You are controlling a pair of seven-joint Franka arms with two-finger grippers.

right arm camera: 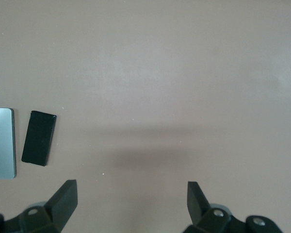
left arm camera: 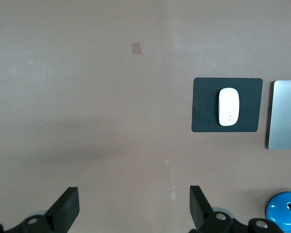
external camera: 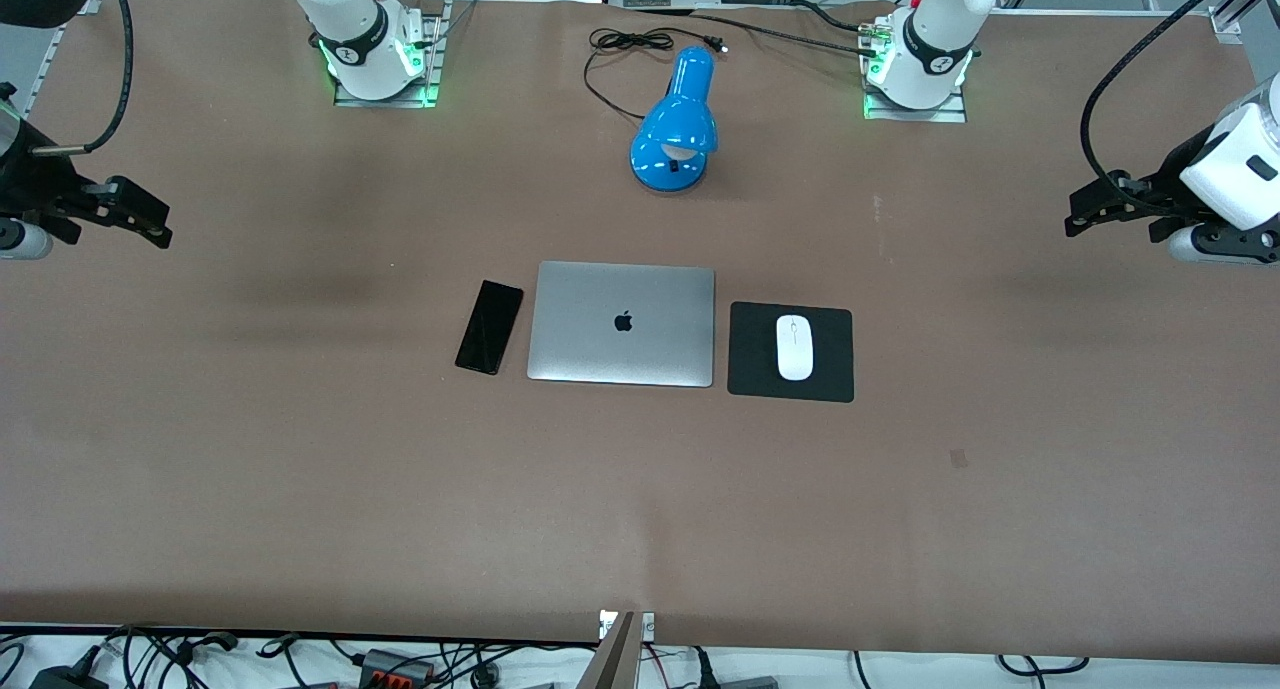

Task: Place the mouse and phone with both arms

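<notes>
The white mouse (external camera: 795, 347) lies on a black mouse pad (external camera: 745, 354) beside a closed silver laptop (external camera: 622, 324), toward the left arm's end; it also shows in the left wrist view (left arm camera: 229, 106). The black phone (external camera: 489, 326) lies flat beside the laptop toward the right arm's end, and shows in the right wrist view (right arm camera: 39, 138). My left gripper (external camera: 1085, 209) hangs open and empty over bare table at the left arm's end (left arm camera: 134, 206). My right gripper (external camera: 150, 219) hangs open and empty over bare table at the right arm's end (right arm camera: 132, 204). Both arms are moving.
A blue desk lamp (external camera: 675, 124) with a black cord (external camera: 625, 44) lies farther from the front camera than the laptop, between the arm bases. The brown table (external camera: 640, 509) stretches wide around the items. Cables lie past its front edge.
</notes>
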